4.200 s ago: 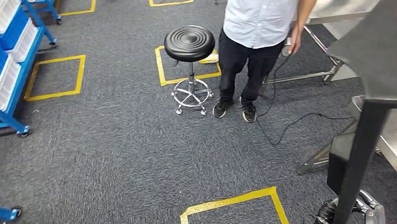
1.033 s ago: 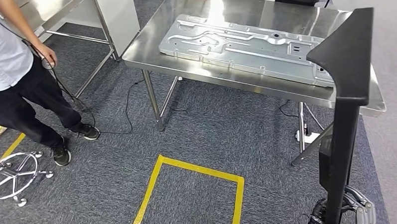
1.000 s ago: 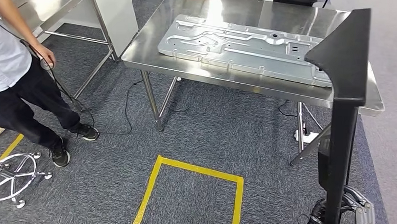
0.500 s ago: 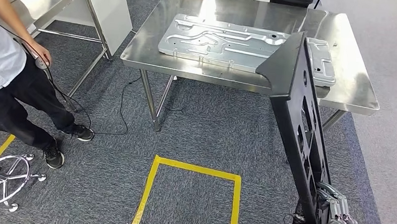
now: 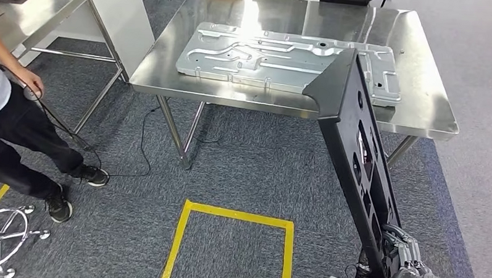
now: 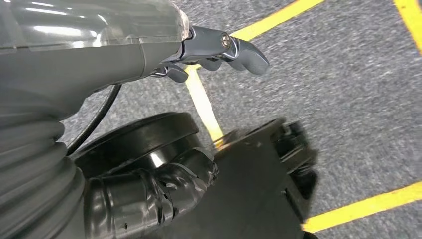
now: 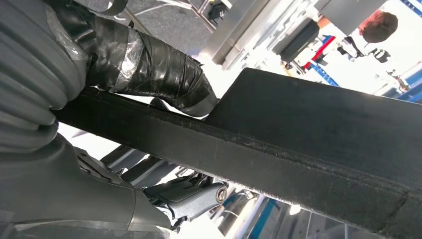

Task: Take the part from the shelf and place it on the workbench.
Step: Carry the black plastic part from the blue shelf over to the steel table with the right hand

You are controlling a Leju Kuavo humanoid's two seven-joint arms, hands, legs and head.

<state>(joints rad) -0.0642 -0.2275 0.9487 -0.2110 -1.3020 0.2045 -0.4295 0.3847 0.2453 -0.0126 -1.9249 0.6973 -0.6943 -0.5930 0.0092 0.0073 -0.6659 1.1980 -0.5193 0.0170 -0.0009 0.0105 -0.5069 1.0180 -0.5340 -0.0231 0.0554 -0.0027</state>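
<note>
**Black panel held upright before the steel table**

Grey carpet [image 5: 242, 170] is seen underfoot, marked with a yellow tape square [image 5: 230, 246]. A stainless steel table [image 5: 418, 102] stands ahead on thin legs, and a large stamped metal plate [image 5: 277, 56] lies flat on its top. A second steel table [image 5: 32, 11] is seen at the far left, with a white cabinet [image 5: 115, 20] beside it.

The part, a long black panel [image 5: 354, 149] with cut-out holes, is held nearly upright and tilted, its broad upper end overlapping the near edge of the table and the metal plate in the head view. Its lower end is gripped by the right hand [image 5: 400, 265] at the bottom right of the head view. In the right wrist view the panel's edge [image 7: 298, 144] is seen clamped between the taped thumb [image 7: 149, 64] above and a grey finger [image 7: 194, 196] below.

The left hand [image 6: 219, 50] hangs over the carpet with its fingers loosely curled and apart; nothing is held in it.

A person [image 5: 15, 125] in dark trousers and black shoes stands at the left, holding a device with a black cable [image 5: 132, 153] trailing across the floor. The chromed base of a stool [image 5: 2, 242] is seen at the lower left corner.
</note>
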